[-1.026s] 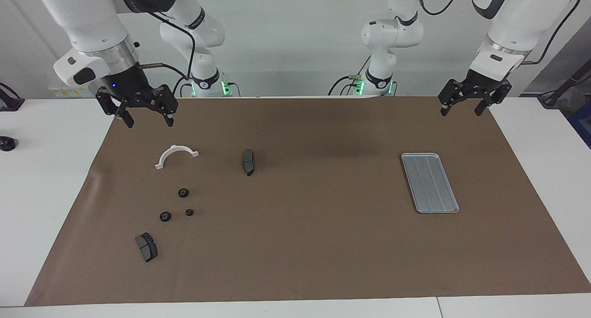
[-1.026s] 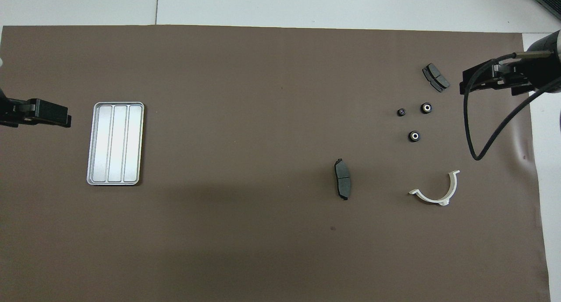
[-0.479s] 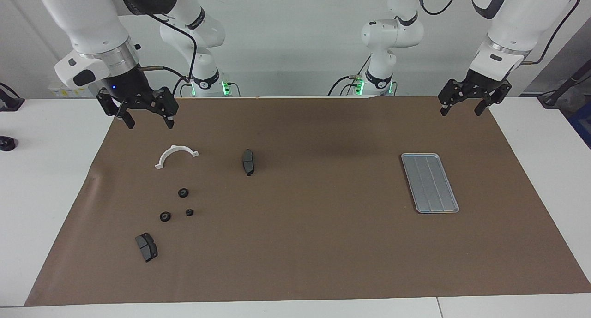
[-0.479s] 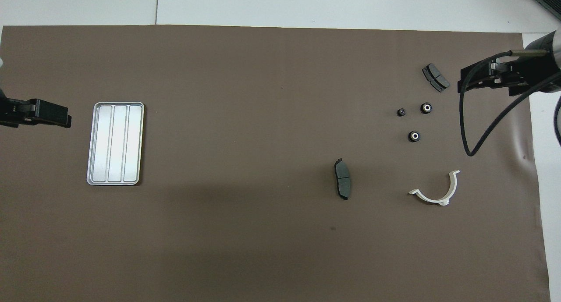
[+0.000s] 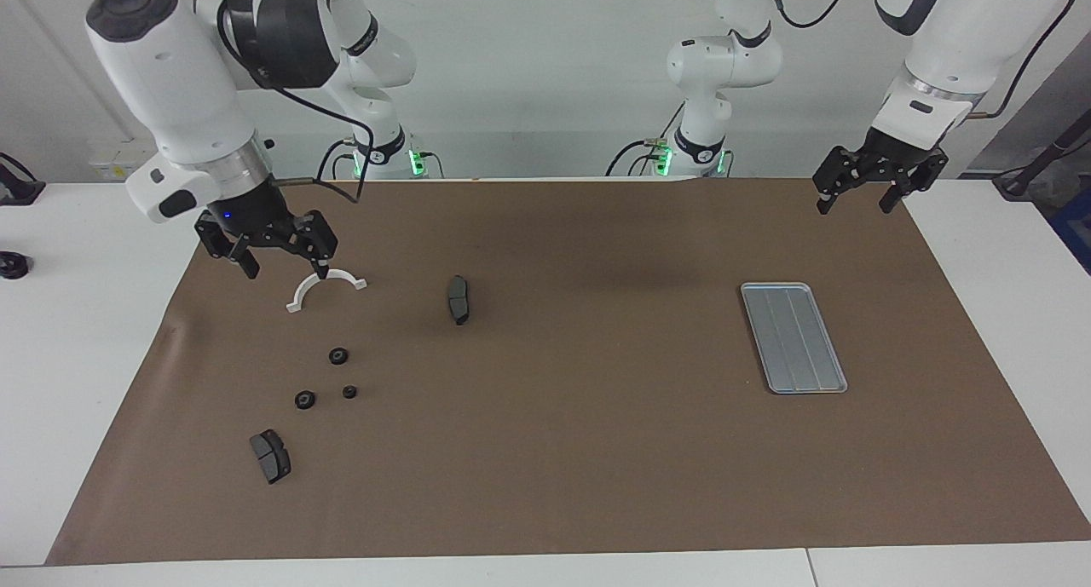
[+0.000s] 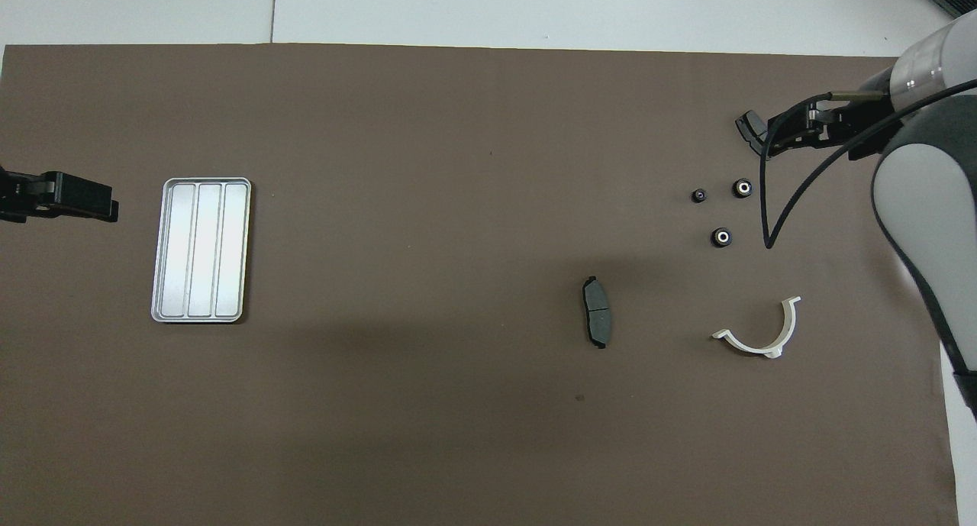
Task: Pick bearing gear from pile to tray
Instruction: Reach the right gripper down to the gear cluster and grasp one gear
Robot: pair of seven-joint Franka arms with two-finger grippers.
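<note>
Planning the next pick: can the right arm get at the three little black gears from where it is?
Probably yes. The right gripper hangs open high over the mat, and the gears lie uncovered on the mat, apart from each other.

Silver-grey grooved tray (image 5: 794,338), black gears (image 5: 338,356), dark grey brake pads (image 5: 458,299), white half-ring (image 5: 325,288), brown mat (image 5: 580,451)

The right gripper (image 5: 284,267) is swinging out over the brown mat and coming down, its open fingers still hanging high above it, one fingertip showing right in front of the white half-ring's top in the facing view. In the overhead view that gripper (image 6: 794,131) is now covering part of the brake pad (image 6: 748,126) beneath it, with its black cable (image 6: 772,205) looping closer to the three small gears.
</note>
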